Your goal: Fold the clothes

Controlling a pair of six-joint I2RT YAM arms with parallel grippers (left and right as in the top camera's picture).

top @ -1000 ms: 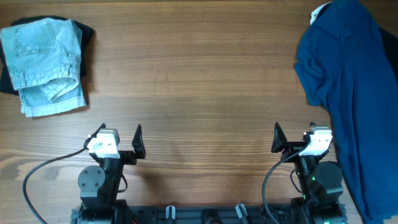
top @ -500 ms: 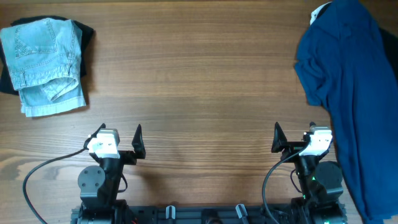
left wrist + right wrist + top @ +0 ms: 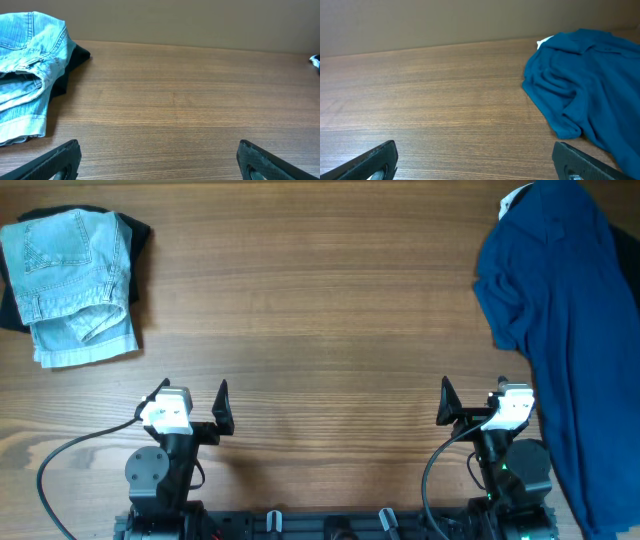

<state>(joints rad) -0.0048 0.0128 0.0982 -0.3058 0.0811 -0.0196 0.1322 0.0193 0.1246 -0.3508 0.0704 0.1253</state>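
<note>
Pale-blue denim shorts [image 3: 72, 283] lie folded at the table's far left, on top of a black garment [image 3: 138, 240]; both show in the left wrist view, shorts [image 3: 27, 70] and black garment [image 3: 70, 62]. A large dark-blue garment [image 3: 570, 320] lies crumpled along the right side, also in the right wrist view [image 3: 590, 85]. My left gripper [image 3: 192, 402] is open and empty near the front edge, its fingers wide apart [image 3: 157, 160]. My right gripper [image 3: 470, 402] is open and empty, just left of the dark-blue garment [image 3: 475, 160].
A small white item [image 3: 515, 197] peeks out at the dark-blue garment's far edge. The wooden table [image 3: 320, 310] stretches between the two piles. Cables run by the arm bases at the front.
</note>
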